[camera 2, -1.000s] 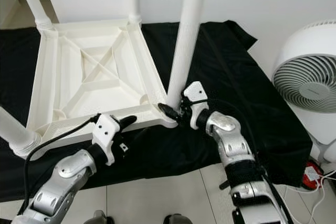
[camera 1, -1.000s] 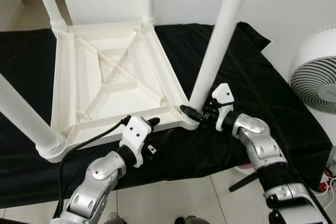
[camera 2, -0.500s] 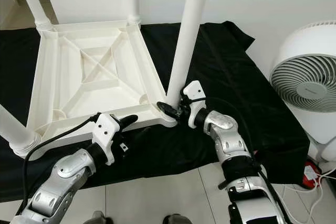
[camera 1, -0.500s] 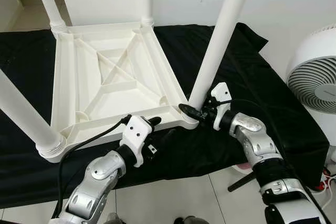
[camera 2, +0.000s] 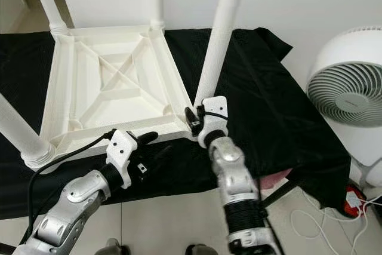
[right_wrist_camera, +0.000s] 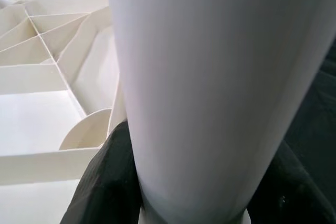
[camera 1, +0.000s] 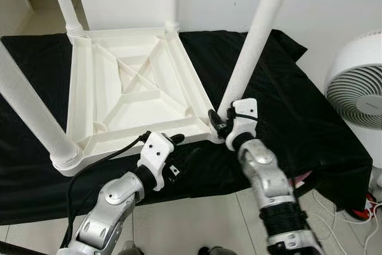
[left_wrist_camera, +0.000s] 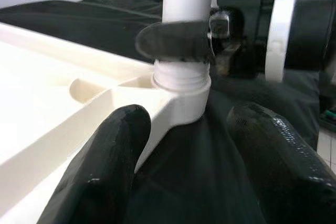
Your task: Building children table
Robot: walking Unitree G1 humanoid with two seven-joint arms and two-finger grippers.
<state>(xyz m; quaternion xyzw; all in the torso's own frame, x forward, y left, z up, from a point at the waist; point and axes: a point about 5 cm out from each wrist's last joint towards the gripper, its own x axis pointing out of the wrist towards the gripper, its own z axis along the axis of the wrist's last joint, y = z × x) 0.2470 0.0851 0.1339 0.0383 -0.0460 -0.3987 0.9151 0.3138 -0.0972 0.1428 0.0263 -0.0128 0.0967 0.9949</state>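
Tabletop (camera 1: 137, 88), upside down on the black cloth (camera 1: 310, 117), fills the upper left of the frame. Right gripper (camera 1: 219, 122) clasps the near-right leg (camera 1: 253, 40) at its socket; left gripper (camera 1: 175, 140), fingers spread, hovers by the near rim. Step looks like twisting this leg tight.

Both arms are built of rounded, polished silver shells with dark joints between the segments. The left claw (camera 1: 176, 140) sits on a white block-shaped wrist housing with small dark screw holes and a black part on its side; its two fingers (left_wrist_camera: 105, 171) are thick, glossy black with rounded tips. A black cable loops from that housing back along the forearm. The right claw (camera 1: 216, 121) has a matching white housing, thin black wires, and a black ribbed forearm band.
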